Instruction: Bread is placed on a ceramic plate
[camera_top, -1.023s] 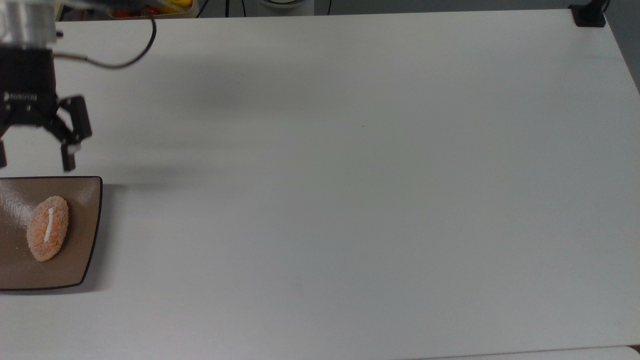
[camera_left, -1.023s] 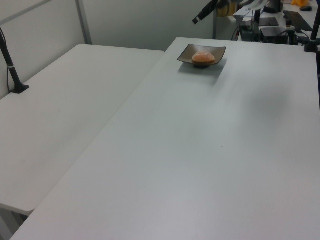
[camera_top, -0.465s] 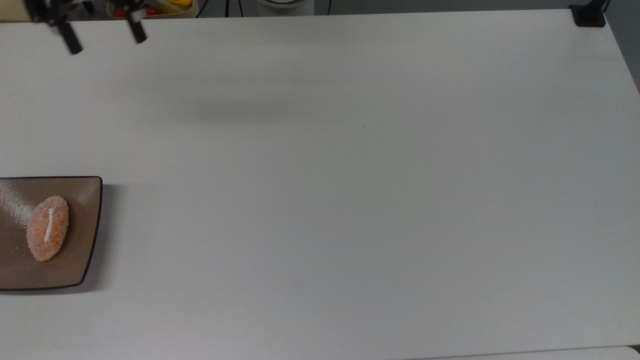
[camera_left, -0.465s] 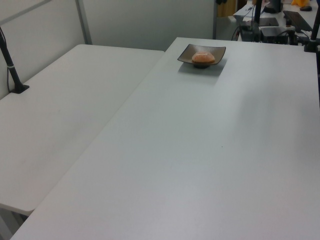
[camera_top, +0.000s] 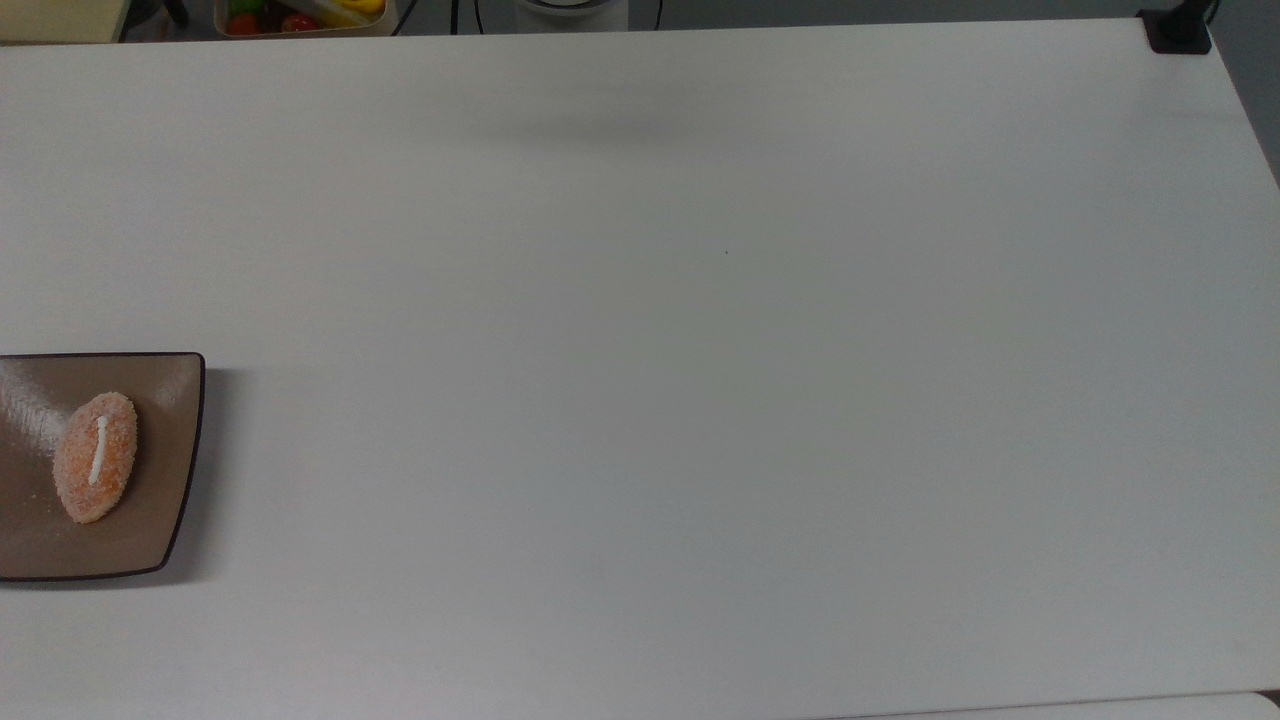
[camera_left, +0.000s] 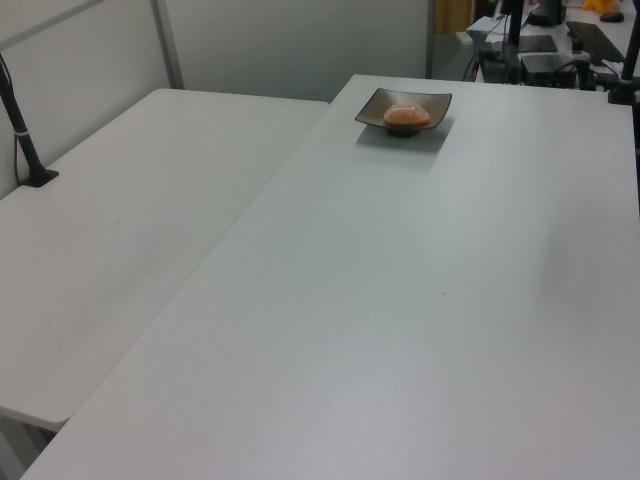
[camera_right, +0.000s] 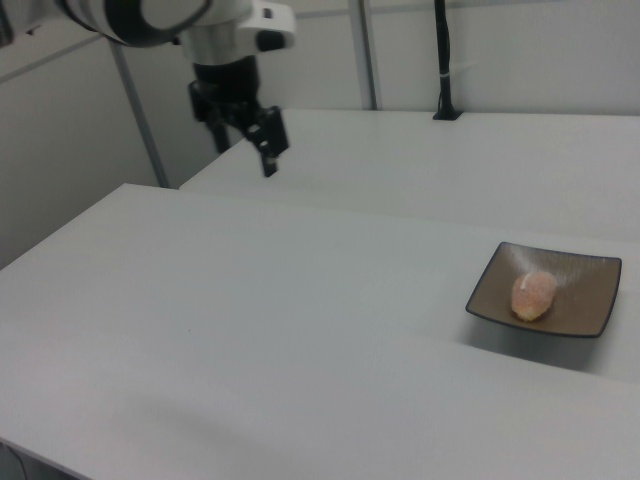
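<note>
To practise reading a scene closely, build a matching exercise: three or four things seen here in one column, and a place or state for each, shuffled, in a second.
Things:
1. bread
2. ceramic plate
3. gripper
4. white table

Places or states:
A. raised in the air, holding nothing
B. lying on the brown plate
C. at the top view's left edge
D. carries the plate

Pairs: 1-B, 2-C, 3-A, 4-D
</note>
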